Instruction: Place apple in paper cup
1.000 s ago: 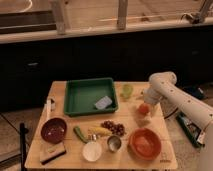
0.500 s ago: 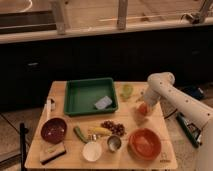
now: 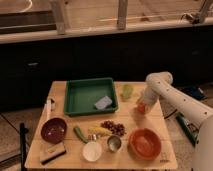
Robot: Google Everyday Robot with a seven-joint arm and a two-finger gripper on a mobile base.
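Jaws at round red-orange apple (image 3: 142, 107), grip unclear, white cylindrical paper cup (image 3: 92, 150) well apart, wooden table (image 3: 128, 113).

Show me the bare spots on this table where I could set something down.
Bare patches of the table: the strip between the green tray and the dark red bowl, and the right side between the apple, where the gripper is, and the orange bowl. Crowded: the front row of paper cup, metal cup and grapes.
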